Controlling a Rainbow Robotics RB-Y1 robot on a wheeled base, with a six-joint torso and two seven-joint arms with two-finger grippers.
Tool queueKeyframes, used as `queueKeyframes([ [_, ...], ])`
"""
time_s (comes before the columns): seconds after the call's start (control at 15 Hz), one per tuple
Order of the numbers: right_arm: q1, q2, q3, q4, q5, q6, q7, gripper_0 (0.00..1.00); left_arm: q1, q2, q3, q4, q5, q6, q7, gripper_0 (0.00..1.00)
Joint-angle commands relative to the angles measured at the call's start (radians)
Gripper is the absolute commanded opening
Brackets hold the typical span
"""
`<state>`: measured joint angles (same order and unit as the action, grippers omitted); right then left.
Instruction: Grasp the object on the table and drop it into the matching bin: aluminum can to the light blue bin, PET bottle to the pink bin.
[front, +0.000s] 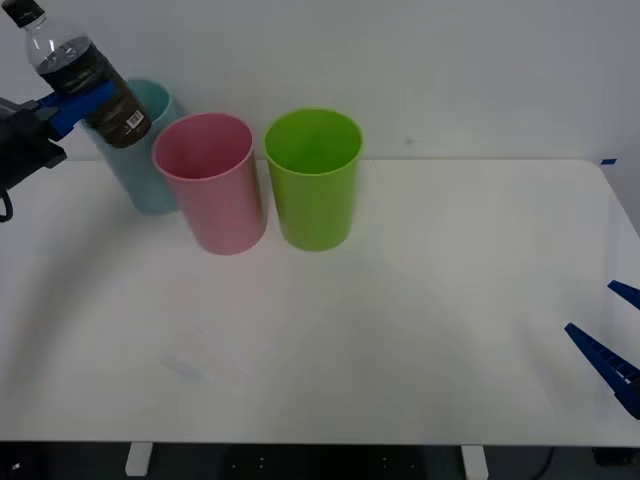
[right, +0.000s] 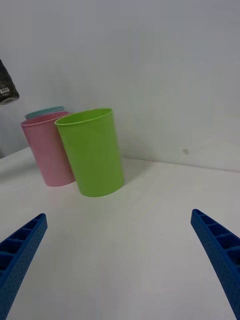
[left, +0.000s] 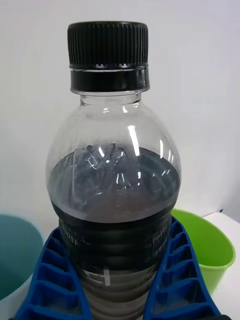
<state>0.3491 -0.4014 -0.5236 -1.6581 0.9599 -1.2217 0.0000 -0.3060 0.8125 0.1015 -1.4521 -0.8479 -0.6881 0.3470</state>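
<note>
My left gripper (front: 85, 103) is shut on the PET bottle (front: 82, 72), a clear bottle with a black cap and dark label, held tilted in the air at the far left, above and in front of the light blue bin (front: 143, 150). In the left wrist view the bottle (left: 112, 165) stands between my blue fingers (left: 55, 275). The pink bin (front: 210, 180) stands just right of the light blue one, and in the right wrist view the pink bin (right: 46, 150) sits beside the green one. My right gripper (front: 622, 335) is open, raised at the table's right edge.
A lime green bin (front: 314, 177) stands right of the pink bin, touching or nearly touching it. The white table (front: 400, 330) stretches wide in front of the bins. A grey wall rises right behind them.
</note>
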Motion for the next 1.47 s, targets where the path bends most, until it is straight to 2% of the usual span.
queueKeyframes([
  [0.07, 0.0, 0.0, 0.0, 0.0, 0.0, 0.0, 0.0, 1.0, -0.09, -0.024, -0.055, 0.075, -0.037, 0.001, -0.008, 0.0],
  [0.47, 0.0, 0.0, 0.0, 0.0, 0.0, 0.0, 0.0, 1.0, -0.216, -0.162, -0.066, 0.168, -0.177, 0.001, -0.014, 0.0],
  [0.6, 0.0, 0.0, 0.0, 0.0, 0.0, 0.0, 0.0, 1.0, -0.222, -0.185, -0.055, 0.174, -0.211, -0.001, -0.014, 0.0],
  [0.87, 0.0, 0.0, 0.0, 0.0, 0.0, 0.0, 0.0, 1.0, -0.223, -0.191, -0.051, 0.174, -0.215, -0.001, -0.016, 0.03],
  [0.93, 0.0, 0.0, 0.0, 0.0, 0.0, 0.0, 0.0, 1.0, -0.222, -0.191, -0.051, 0.174, -0.215, -0.001, -0.016, 0.12],
  [1.0, 0.0, 0.0, 0.0, 0.0, 0.0, 0.0, 0.0, 1.0, -0.222, -0.191, -0.051, 0.174, -0.215, -0.001, -0.016, 0.43],
  [1.07, 0.0, 0.0, 0.0, 0.0, 0.0, 0.0, 0.0, 1.0, -0.222, -0.19, -0.049, 0.174, -0.215, -0.001, -0.016, 1.0],
  [1.33, 0.0, 0.0, 0.0, 0.0, 0.0, 0.0, 0.0, 1.0, -0.216, -0.19, -0.049, 0.174, -0.211, -0.001, -0.011, 1.0],
  [1.47, 0.0, 0.0, 0.0, 0.0, 0.0, 0.0, 0.0, 1.0, -0.202, -0.188, -0.049, 0.173, -0.177, -0.004, -0.017, 1.0],
])
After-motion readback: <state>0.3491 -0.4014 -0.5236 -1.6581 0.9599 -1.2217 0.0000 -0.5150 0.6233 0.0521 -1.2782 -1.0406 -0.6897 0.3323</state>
